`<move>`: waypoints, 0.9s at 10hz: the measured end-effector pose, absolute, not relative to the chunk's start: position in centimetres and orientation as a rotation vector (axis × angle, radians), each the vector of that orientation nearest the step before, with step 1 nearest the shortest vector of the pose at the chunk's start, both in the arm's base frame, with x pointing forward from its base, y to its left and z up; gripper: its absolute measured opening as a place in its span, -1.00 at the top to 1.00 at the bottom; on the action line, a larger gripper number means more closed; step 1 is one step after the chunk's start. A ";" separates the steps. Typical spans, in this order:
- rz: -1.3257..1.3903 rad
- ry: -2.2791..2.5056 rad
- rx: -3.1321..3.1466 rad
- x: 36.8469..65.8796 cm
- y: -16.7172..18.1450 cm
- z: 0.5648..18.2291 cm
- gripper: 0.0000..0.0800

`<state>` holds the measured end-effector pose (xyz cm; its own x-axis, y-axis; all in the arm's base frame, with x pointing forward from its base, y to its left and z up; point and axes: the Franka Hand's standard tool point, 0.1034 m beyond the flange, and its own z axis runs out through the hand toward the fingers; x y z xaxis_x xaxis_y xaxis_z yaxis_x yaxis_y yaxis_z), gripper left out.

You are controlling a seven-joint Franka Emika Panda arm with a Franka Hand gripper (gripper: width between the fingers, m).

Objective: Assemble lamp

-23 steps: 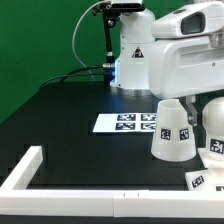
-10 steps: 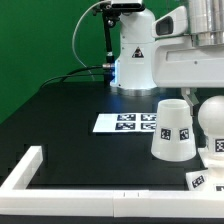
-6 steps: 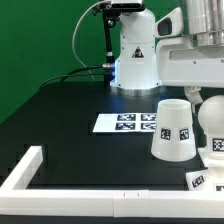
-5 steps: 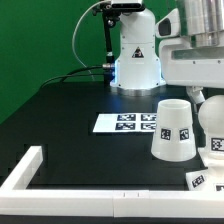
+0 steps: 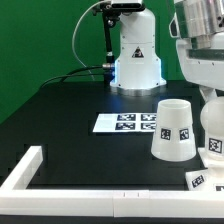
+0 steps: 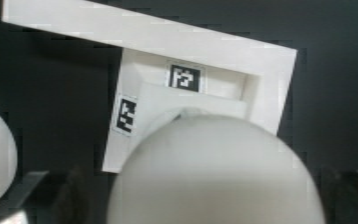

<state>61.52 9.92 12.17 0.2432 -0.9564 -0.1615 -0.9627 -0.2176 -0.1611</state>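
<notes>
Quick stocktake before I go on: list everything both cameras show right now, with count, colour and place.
Lamp shade: one, white, tagged, standing on the black table at the exterior view's right.
Lamp bulb: one, white, rounded, right of the shade at the frame edge; it fills the wrist view.
Lamp base: one, white, blocky, tagged, beyond the bulb in the wrist view.
Marker board: one, white with black tags, flat at mid-table.
Rail: one, white, along the table's near edge.
Table: one, black.
Backdrop: green.
Robot arm: one, white, upper right above the bulb; its pedestal stands at the back. Gripper fingers not clearly seen.
</notes>
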 end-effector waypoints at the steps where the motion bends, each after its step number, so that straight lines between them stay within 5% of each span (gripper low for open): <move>1: 0.044 1.729 -2.351 61.5 10.0 12.2 -0.71; 4: 0.075 1.205 -2.679 62.4 10.4 13.3 -0.75; 9: -0.011 0.582 -2.924 62.3 9.5 12.5 -0.75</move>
<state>62.28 9.50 12.53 0.9242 -0.3811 -0.0239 -0.3800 -0.9115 -0.1575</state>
